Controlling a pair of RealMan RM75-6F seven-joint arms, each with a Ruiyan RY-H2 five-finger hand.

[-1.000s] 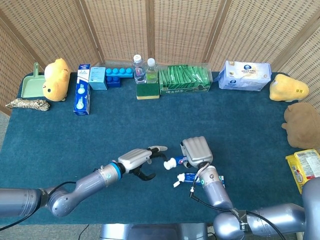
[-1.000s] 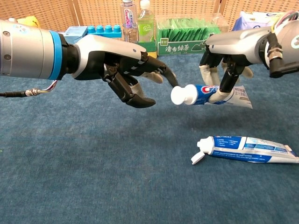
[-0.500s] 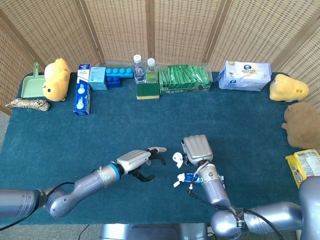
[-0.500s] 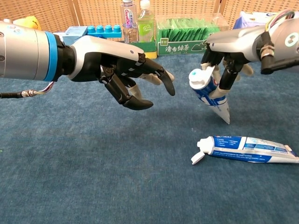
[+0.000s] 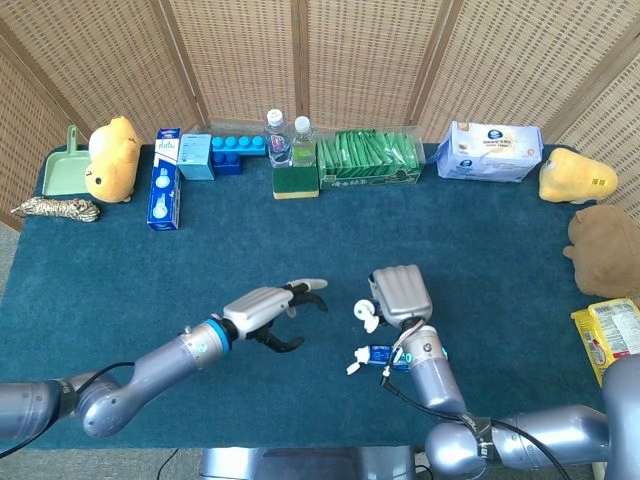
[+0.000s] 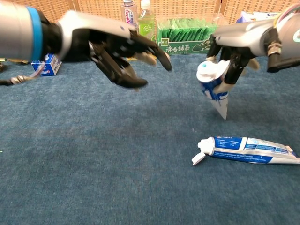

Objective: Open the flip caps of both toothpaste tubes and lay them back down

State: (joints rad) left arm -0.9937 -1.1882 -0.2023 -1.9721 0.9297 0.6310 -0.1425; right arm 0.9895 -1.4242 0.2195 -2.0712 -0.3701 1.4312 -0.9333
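Observation:
My right hand (image 6: 241, 40) (image 5: 400, 293) grips a blue and white toothpaste tube (image 6: 214, 89) above the table, white cap (image 6: 206, 71) (image 5: 365, 314) up and towards the camera, flat tail pointing down. Whether that cap's lid is flipped open I cannot tell. A second tube (image 6: 251, 150) (image 5: 388, 356) lies flat on the blue cloth below it, its flip cap (image 6: 199, 158) hanging open at the left end. My left hand (image 6: 115, 44) (image 5: 265, 310) hovers to the left of the held tube, fingers spread and holding nothing.
Along the back edge stand a green dustpan (image 5: 62, 170), a yellow plush (image 5: 110, 158), a light bulb box (image 5: 165, 192), blue blocks (image 5: 235, 150), two bottles (image 5: 288, 140), a box of green packets (image 5: 368, 160) and a wipes pack (image 5: 490, 152). Plush toys (image 5: 600, 250) and a snack pack (image 5: 612, 335) sit at the right.
The right hand has swung the tube from level to cap-up, tail-down. The left hand has drawn away from the cap, up and to the left.

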